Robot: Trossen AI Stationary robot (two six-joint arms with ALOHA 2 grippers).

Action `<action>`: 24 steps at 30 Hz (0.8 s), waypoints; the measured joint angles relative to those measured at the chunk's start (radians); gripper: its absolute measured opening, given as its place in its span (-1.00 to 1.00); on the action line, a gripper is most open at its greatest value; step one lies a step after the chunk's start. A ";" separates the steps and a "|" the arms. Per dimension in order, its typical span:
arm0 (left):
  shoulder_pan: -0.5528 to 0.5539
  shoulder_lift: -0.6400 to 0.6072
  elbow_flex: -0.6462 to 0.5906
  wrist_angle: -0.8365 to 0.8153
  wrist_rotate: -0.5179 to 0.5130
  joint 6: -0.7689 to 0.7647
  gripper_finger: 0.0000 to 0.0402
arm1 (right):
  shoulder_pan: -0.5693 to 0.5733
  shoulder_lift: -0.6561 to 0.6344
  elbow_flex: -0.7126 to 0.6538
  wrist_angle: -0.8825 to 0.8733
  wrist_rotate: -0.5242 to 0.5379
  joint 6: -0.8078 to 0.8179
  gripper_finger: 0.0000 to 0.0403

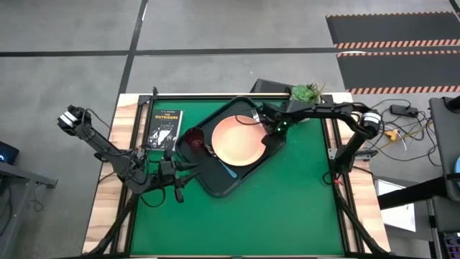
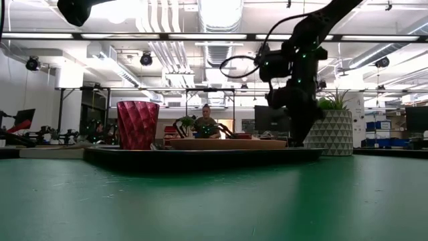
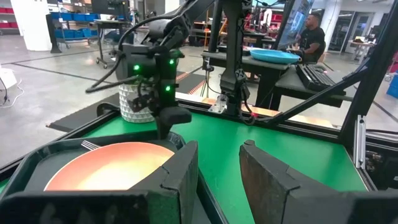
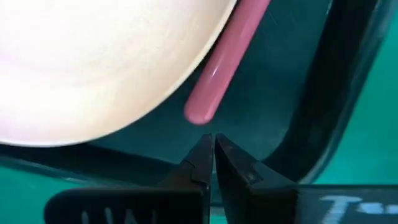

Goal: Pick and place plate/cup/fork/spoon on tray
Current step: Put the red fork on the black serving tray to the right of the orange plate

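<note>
The black tray [image 1: 215,188] lies in the table's middle. On it are the peach-pink plate [image 1: 233,140], the maroon cup [image 1: 194,138] to the plate's left, and the blue-handled spoon [image 1: 228,171] at the plate's near side. The fork's tines [image 3: 90,145] rest on the tray beyond the plate; its pink handle [image 4: 221,62] lies beside the plate on the tray floor. My right gripper [image 4: 213,146] is shut and empty just off the handle's free end, low over the tray's right part [image 1: 270,133]. My left gripper [image 3: 217,168] is open and empty at the tray's left near corner [image 1: 188,170].
A small black book [image 1: 165,129] lies left of the tray. A white pot with a green plant [image 1: 307,93] stands at the far right, close behind my right arm. Green mat lies bare toward the near edge [image 1: 273,216]. A person sits far behind the table [image 2: 204,120].
</note>
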 joint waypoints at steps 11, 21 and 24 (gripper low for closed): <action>0.000 0.000 0.001 0.000 0.000 -0.001 -0.50 | 0.063 -0.016 -0.115 0.164 -0.003 0.038 -0.96; 0.000 0.000 0.001 0.000 0.000 0.000 -0.50 | 0.065 -0.014 -0.147 0.294 0.005 0.052 -0.96; 0.000 0.000 0.001 0.001 0.000 0.000 -0.50 | 0.065 -0.006 -0.147 0.301 0.018 0.052 -0.96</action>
